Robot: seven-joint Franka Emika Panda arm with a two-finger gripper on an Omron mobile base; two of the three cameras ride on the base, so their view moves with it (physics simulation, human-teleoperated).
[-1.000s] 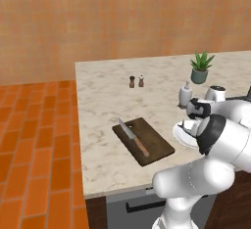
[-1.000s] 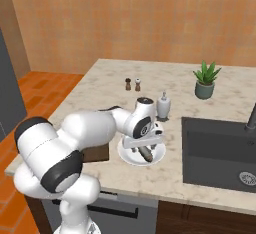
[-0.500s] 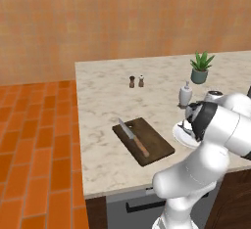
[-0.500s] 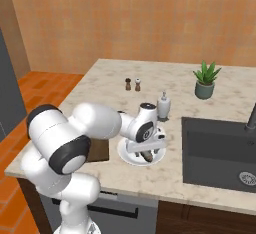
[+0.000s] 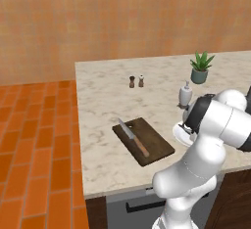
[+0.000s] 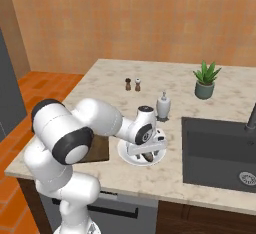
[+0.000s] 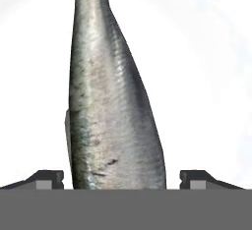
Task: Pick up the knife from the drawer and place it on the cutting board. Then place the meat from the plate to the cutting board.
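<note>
The knife (image 5: 133,137), silver blade and wooden handle, lies on the dark cutting board (image 5: 158,149). To the board's right sits the white plate (image 6: 129,155) with the greyish meat (image 6: 149,156) on it. My gripper (image 6: 146,152) is down on the plate, pointing at the meat. In the hand view the meat (image 7: 113,116) runs up between my two fingertips (image 7: 47,177), with a gap on each side and white plate (image 7: 206,76) all around. The gripper (image 7: 120,179) is open and straddles the meat. The drawer is in view under the counter.
Two small shakers (image 5: 136,81) stand at the back of the counter. A white soap dispenser (image 5: 185,95) stands just behind the plate and a potted plant (image 5: 200,69) farther back. A dark sink (image 6: 220,150) lies right of the plate.
The arm has folded in and the hand has come down closer onto the plate and the meat. The knife and the board have stayed put.
</note>
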